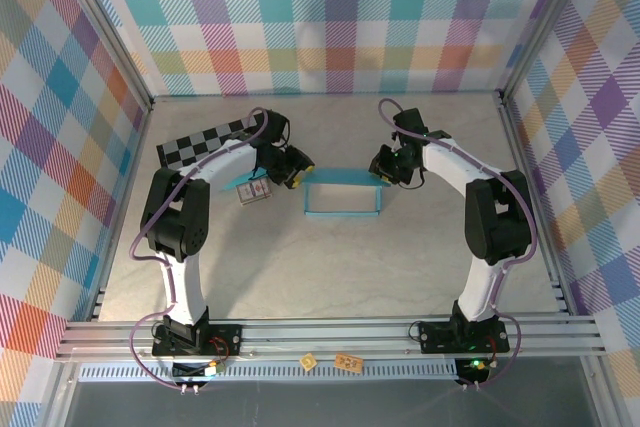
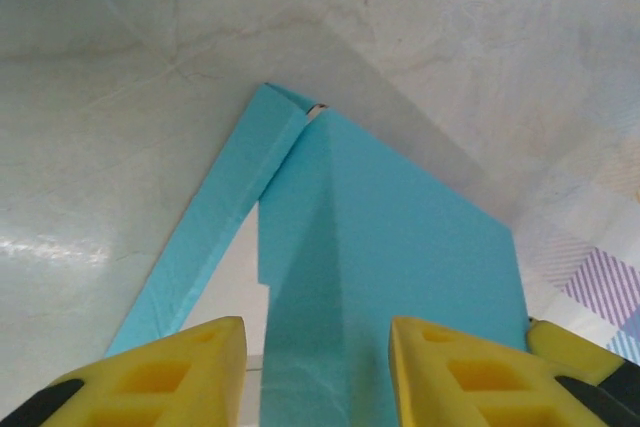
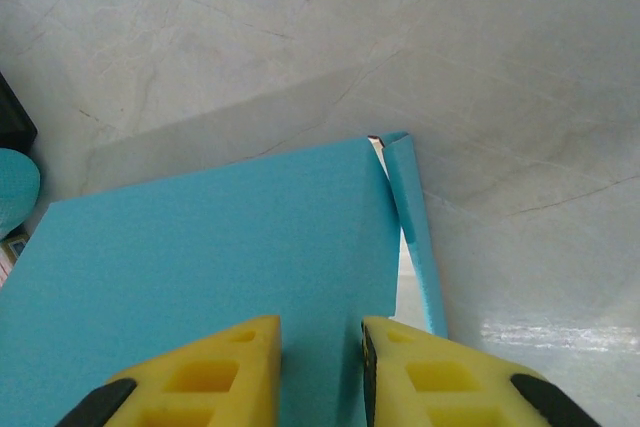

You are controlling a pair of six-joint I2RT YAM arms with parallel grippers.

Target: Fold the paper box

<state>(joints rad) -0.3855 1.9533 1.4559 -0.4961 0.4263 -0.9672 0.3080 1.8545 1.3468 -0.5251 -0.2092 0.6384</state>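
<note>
Left fingers (image 2: 180,367) apart, straddling left end of paper box (image 1: 340,177) far wall. Right fingers (image 3: 210,367) nearly together over wall's right end; can't tell if clamped. Box sits mid-counter (image 1: 330,277), nearer far edge. Step, prob.: folding far wall. Next needs both ends moved evenly, w/o buckling.

You have no words, numbers or brand names you can read here. On the metal rail (image 1: 330,345) at the near edge of the worktop lie a small tan tag (image 1: 310,360) and a second tag (image 1: 348,361). Both carry dark marks too small to make out. The small card (image 1: 255,192) by the left arm shows only a blurred pattern. The checkered board (image 1: 205,144) bears plain black and white squares, and the paper box (image 2: 400,277) plain turquoise.
</note>
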